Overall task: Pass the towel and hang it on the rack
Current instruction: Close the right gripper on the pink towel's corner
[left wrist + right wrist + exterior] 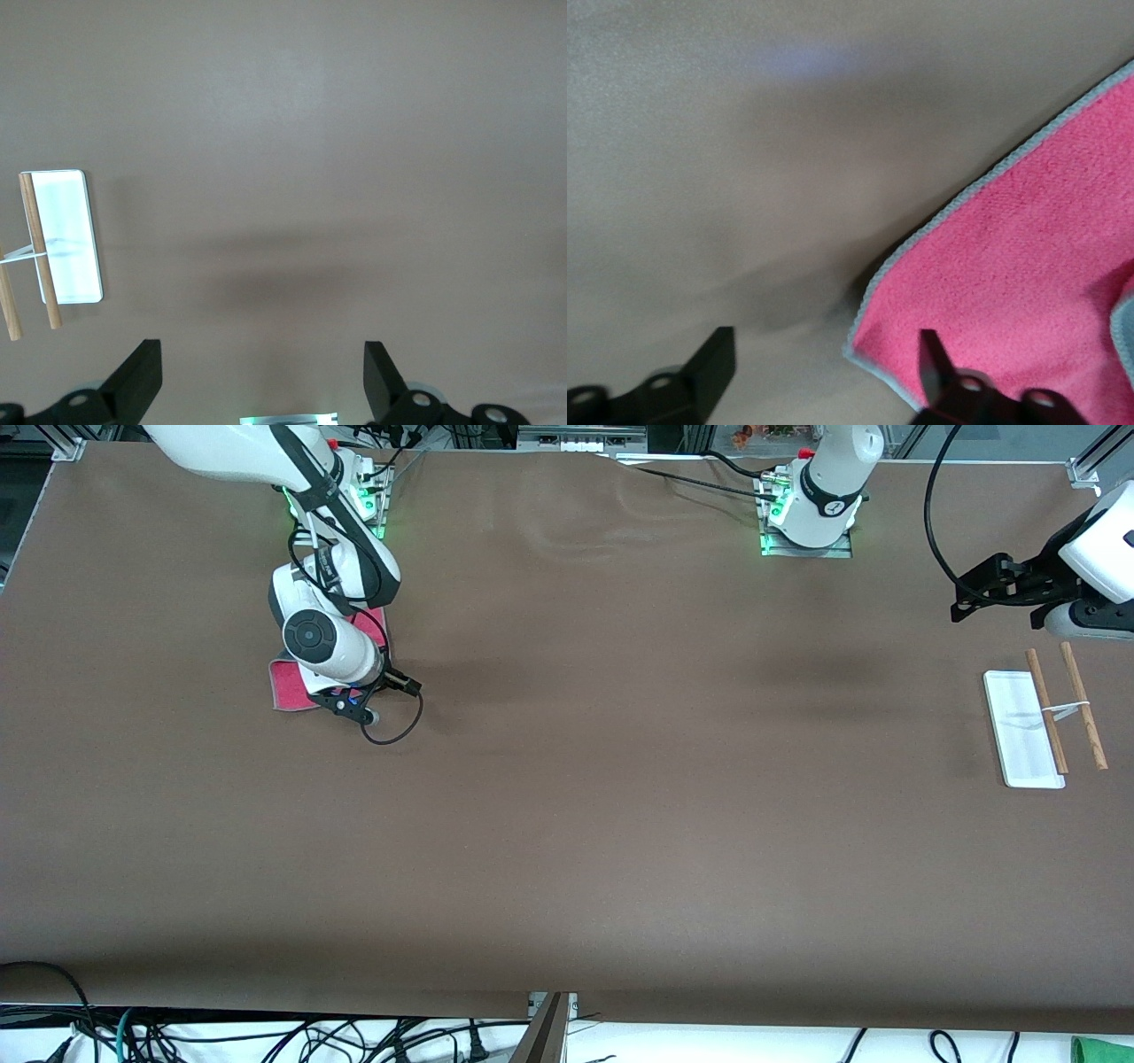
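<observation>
The towel (287, 688) lies flat, pink face up, on the table toward the right arm's end, mostly hidden under the right arm's hand. My right gripper (347, 701) hangs low over the towel's corner. In the right wrist view the right gripper (826, 359) is open: one finger is over the pink towel (1028, 266) at its grey-bordered corner, the other over bare table. The rack (1044, 722), a white base with two brown rods, stands at the left arm's end. My left gripper (970, 598) is open and empty in the air near the rack (58, 239), as the left wrist view (261, 381) shows.
The brown table cover (620, 797) is bare between towel and rack. A black cable (399, 726) loops from the right hand beside the towel. The arm bases (811, 522) stand along the table's edge farthest from the front camera.
</observation>
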